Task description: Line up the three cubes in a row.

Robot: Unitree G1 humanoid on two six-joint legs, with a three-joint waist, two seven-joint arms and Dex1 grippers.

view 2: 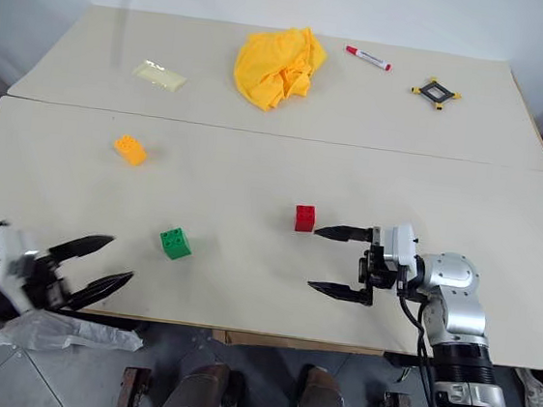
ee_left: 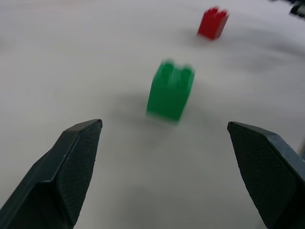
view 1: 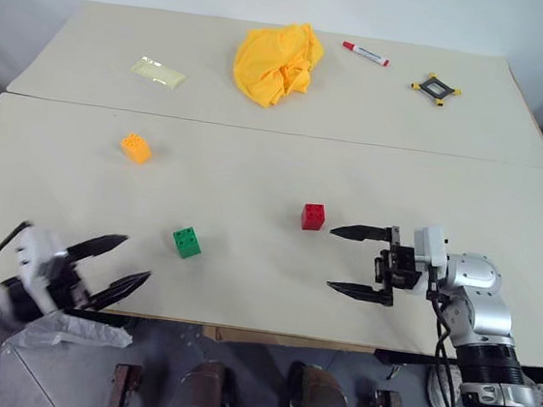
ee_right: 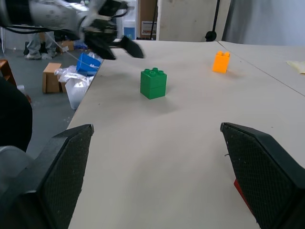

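Across the far half of the table (view 1: 257, 153) lie items apart from the work: a crumpled yellow cloth (view 1: 278, 62), a red marker (view 1: 365, 53), a black-and-yellow square frame (view 1: 435, 87) and a pale flat packet (view 1: 158, 72). All sit well beyond the seam between the two tabletops, clear of both arms. Nothing stands between either pincer and the blocks.

On the near half, the three blocks are spread out, not in a line. The orange-yellow cube (view 1: 135, 147) lies toward the left, farthest from the near edge. The green cube (view 1: 187, 242) sits nearer the edge, left of centre. The red cube (view 1: 313, 217) lies right of centre.

The left gripper (view 1: 117, 263) hovers at the near left edge, fingers spread wide and holding nothing, aimed forward and to the right. The green cube lies just ahead of it, apart from both fingertips; its wrist view shows the green cube centred between the fingers, with the red cube beyond.

The right gripper (view 1: 345, 260) points level toward the left, fingers spread wide and empty. Its upper fingertip ends just beside the red cube, not touching it. The right arm reaches in from the near right edge, forearm bent across the table.
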